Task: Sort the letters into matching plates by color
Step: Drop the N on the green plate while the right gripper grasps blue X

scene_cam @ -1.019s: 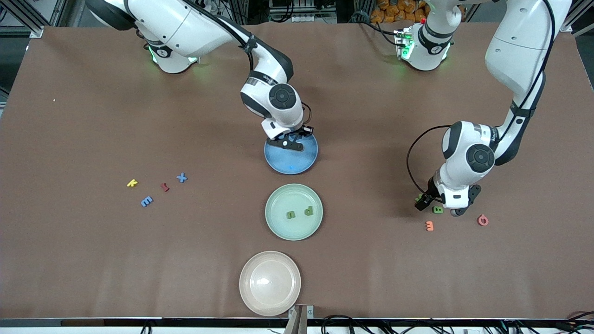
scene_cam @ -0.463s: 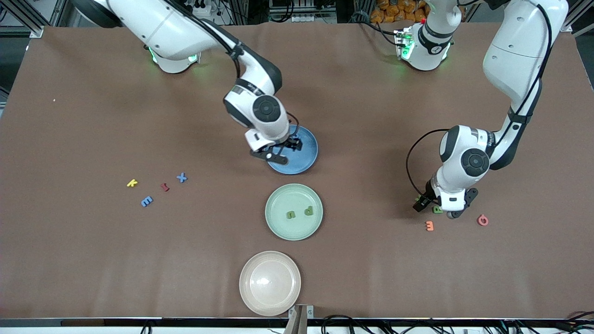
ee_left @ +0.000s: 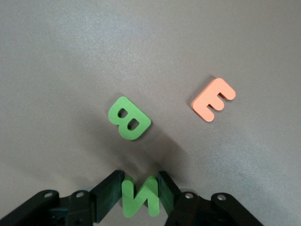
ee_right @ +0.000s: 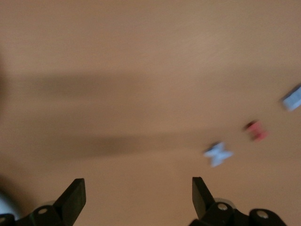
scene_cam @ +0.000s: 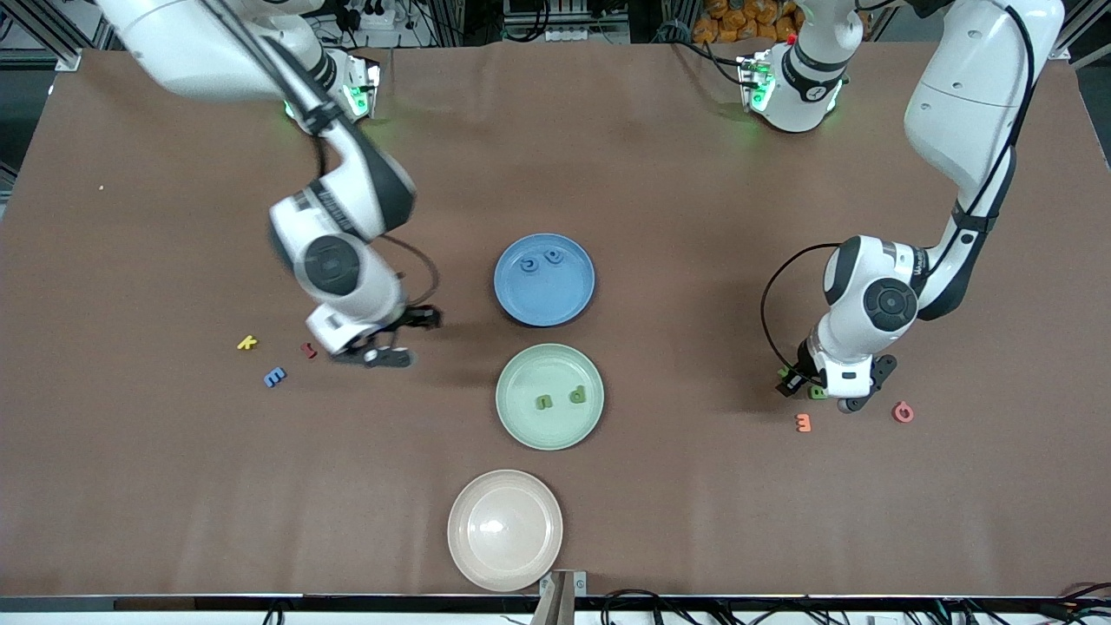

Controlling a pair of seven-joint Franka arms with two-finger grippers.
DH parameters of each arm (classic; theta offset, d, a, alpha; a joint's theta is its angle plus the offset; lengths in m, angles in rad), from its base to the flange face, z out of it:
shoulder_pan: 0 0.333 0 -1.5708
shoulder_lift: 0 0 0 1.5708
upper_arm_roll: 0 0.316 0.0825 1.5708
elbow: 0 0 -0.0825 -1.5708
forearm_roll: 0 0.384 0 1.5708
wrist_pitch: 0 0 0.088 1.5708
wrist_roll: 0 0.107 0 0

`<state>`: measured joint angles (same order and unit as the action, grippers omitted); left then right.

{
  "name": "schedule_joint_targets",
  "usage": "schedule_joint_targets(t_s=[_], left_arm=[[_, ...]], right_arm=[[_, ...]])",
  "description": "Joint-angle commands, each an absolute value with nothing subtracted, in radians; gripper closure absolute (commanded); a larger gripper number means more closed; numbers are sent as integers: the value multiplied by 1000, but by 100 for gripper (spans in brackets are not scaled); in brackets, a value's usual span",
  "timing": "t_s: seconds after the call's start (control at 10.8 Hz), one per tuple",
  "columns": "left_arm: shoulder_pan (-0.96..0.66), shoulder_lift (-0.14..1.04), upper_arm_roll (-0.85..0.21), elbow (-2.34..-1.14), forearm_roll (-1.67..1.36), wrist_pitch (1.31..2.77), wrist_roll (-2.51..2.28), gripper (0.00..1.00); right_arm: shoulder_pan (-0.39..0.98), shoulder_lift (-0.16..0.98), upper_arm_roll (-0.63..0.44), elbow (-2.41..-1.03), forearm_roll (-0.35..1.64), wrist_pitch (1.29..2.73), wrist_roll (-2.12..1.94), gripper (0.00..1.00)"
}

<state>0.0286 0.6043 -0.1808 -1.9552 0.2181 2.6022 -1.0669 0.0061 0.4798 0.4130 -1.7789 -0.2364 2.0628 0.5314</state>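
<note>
The blue plate (scene_cam: 547, 299) holds two blue letters (scene_cam: 540, 260). The mint green plate (scene_cam: 538, 369), nearer the camera, holds two green letters (scene_cam: 560, 398). My left gripper (scene_cam: 792, 382) is low at the table toward the left arm's end and shut on a green N (ee_left: 140, 197). A green B (ee_left: 129, 118) lies just beside it. My right gripper (scene_cam: 404, 338) is open and empty over the table beside a blue X (ee_right: 217, 154), a red letter (scene_cam: 308, 350) and a blue E (scene_cam: 274, 377). The X is hidden by the arm in the front view.
A yellow K (scene_cam: 247, 343) lies toward the right arm's end. An orange E (scene_cam: 804, 423) and a pink O (scene_cam: 903, 412) lie near the left gripper. A beige plate (scene_cam: 504, 560) sits nearest the camera.
My right gripper has left the blue plate and swung toward the letters at the right arm's end; two blue letters now show in that plate. The left gripper has barely moved.
</note>
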Motion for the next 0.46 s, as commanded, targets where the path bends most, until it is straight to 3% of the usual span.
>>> schedule_joint_targets(t_s=[0.0, 0.19, 0.37], left_arm=[[28, 614, -183, -1919, 255, 2605, -1094, 100], [22, 609, -201, -1867, 242, 2599, -1103, 100], [-24, 614, -215, -1829, 238, 2597, -1149, 100]], right_arm=[[-49, 463, 226, -1850, -198, 2187, 15, 0], [-48, 500, 184, -1897, -180, 2336, -54, 4], [-43, 529, 186, -1901, -181, 2347, -197, 12]])
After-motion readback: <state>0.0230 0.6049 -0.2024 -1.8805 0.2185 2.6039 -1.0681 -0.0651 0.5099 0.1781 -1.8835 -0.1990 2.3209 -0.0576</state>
